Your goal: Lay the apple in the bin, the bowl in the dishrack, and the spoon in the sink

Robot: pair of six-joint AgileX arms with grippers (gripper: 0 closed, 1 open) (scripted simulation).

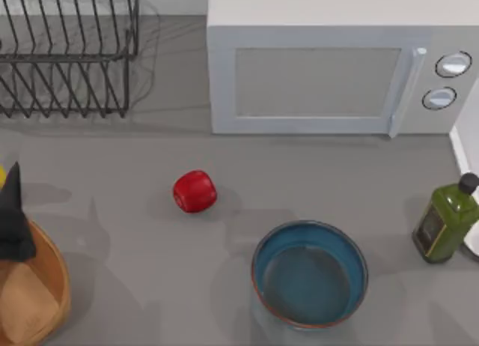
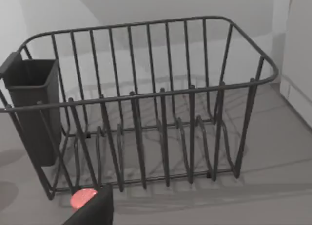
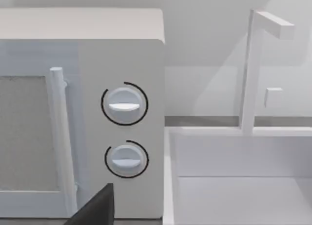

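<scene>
The red apple [image 1: 194, 191] lies on the grey table, left of centre. The teal-blue bowl [image 1: 309, 273] stands upright near the front, right of the apple. At the front left sits the tan wooden bin [image 1: 30, 301], and my left gripper [image 1: 13, 215] hangs dark over its far rim, well left of the apple. The black wire dishrack [image 1: 67, 54] [image 2: 161, 113] fills the back left corner. The white sink [image 3: 234, 191] lies right of the microwave. A dark finger [image 3: 95, 209] of my right gripper points toward it. The spoon is out of view.
A white microwave [image 1: 337, 61] stands at the back, door shut. A green oil bottle [image 1: 447, 220] is at the right edge, near the bowl. A black utensil cup [image 2: 31, 108] hangs on the rack. A faucet [image 3: 251, 69] rises behind the sink.
</scene>
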